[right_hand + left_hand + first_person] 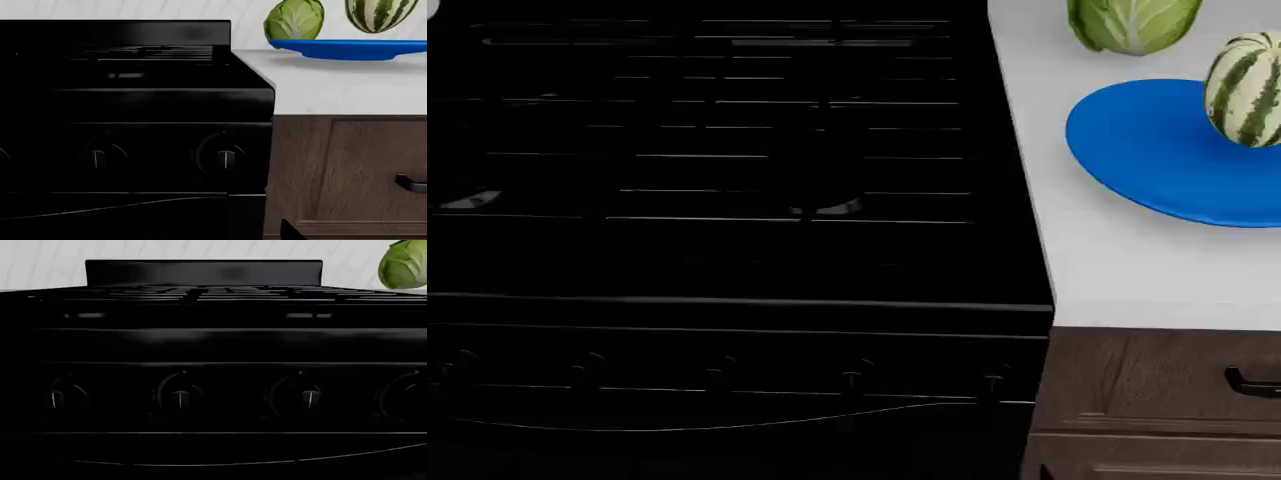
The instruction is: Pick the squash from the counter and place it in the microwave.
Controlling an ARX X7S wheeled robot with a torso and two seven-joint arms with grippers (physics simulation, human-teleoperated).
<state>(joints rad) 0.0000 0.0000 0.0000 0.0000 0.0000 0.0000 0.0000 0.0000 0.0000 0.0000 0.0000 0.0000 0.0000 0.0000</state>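
The squash (1244, 88), round with dark green and cream stripes, rests on a blue plate (1148, 160) on the white counter (1121, 275) at the head view's far right. The right wrist view shows the squash (379, 14) on the plate (347, 49), well above and beyond that arm. Neither gripper appears in the head view. Only a small dark finger tip (288, 231) pokes in at the edge of the right wrist view, in front of the brown drawers. The left wrist view shows no jaws against the black stove. The microwave is out of view.
A black stove (734, 180) with a row of knobs (180, 396) fills the left and middle. A light-green cabbage (1132, 22) stands behind the plate, by the marbled wall. Brown drawers (347, 170) with black handles sit under the counter.
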